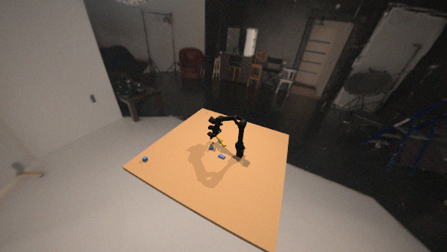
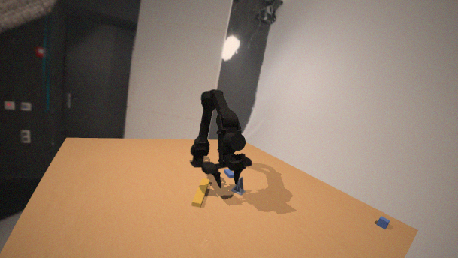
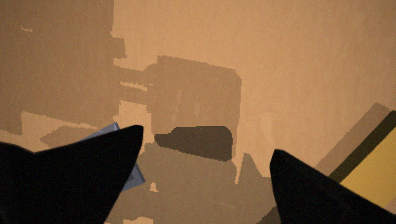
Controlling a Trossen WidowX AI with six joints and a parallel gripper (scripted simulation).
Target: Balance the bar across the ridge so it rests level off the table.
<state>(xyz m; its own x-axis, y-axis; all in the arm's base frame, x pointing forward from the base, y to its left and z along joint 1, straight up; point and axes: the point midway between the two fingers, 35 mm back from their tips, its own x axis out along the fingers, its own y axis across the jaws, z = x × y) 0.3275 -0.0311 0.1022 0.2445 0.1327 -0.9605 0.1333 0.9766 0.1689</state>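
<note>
The yellow bar (image 1: 221, 141) (image 2: 200, 193) (image 3: 376, 174) is positioned diagonally in wrist view, right of the widely opened, empty gripper (image 1: 213, 137) (image 2: 228, 185) (image 3: 208, 146).

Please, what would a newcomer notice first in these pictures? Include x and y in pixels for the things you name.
Probably the black arm (image 1: 239, 137) (image 2: 221, 109), bent above the orange table (image 1: 234, 205) (image 2: 124, 229), its open claw (image 2: 229, 185) (image 3: 208, 146) pointing down. Next, the yellow bar (image 1: 221, 141) (image 2: 200, 193) (image 3: 377, 175), lying on the table beside the small grey-blue ridge (image 1: 211, 147) (image 2: 239, 188) (image 3: 132, 178). A blue block (image 1: 145, 159) (image 2: 383, 222) sits alone near one table corner.
</note>
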